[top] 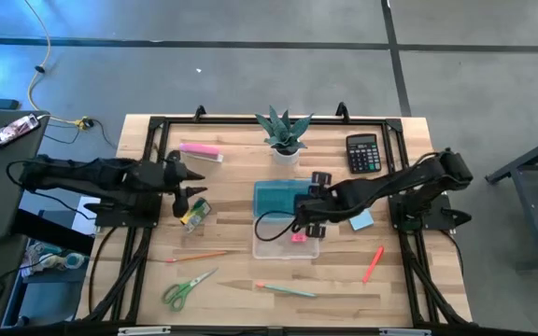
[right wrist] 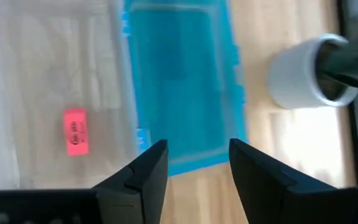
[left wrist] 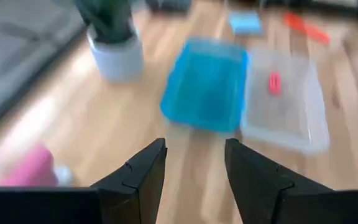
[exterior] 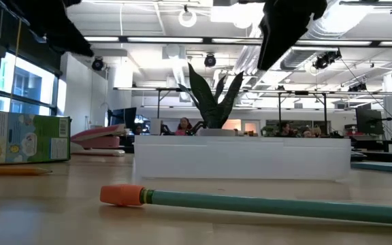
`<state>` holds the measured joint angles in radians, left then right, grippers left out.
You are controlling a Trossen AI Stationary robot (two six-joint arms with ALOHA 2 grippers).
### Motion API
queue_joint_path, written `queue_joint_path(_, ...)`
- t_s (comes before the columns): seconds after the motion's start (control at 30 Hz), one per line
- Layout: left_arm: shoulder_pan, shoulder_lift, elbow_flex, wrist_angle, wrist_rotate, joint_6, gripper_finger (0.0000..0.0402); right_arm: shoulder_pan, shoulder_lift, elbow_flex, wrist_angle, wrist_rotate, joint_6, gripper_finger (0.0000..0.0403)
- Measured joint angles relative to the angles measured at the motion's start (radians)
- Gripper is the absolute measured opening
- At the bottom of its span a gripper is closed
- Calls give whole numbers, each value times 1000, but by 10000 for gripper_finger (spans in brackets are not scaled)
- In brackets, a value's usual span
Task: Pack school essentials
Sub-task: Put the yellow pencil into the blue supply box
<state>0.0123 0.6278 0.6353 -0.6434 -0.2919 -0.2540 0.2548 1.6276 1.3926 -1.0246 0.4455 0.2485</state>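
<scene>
**1 eraser in the clear box, the rest on the table**

1 clear box (top: pixel 286 245) holds 1 red eraser (top: pixel 298 237); 1 blue lid (top: pixel 278 197) lies just beyond it. On the table (top: pixel 232 182): 2 pencils, orange (top: pixel 196 255) and green (top: pixel 286 289), 1 scissors (top: pixel 186 287), 1 red pen (top: pixel 373 264), 1 blue sticky pad (top: pixel 361 220), 1 yellow-green carton (top: pixel 194 214), its print unreadable. The left gripper (left wrist: pixel 195 163) and the right gripper (right wrist: pixel 198 163) both hover with fingers apart, empty.

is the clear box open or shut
Open: the blue lid lies beside the clear box, and a red eraser sits alone inside.
</scene>
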Motion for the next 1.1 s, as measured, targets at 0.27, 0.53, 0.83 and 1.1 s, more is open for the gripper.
queue_joint_path(0.27, -89, 191, 55, -187, 167, -208, 149, -17, -108, 0, -50, 103, 28, 160)
queue_joint_path(0.53, -352, 311, 56, -208, 168, -441, 139, -58, -139, 0, -79, 108, 42, 160)
queue_joint_path(0.83, -691, 467, 55, -210, 126, -738, 131, -65, -139, -1, -86, 101, 53, 160)
queue_joint_path(1.1, -876, 636, 55, -181, 125, -985, 131, -65, -139, -1, -91, 97, 62, 160)
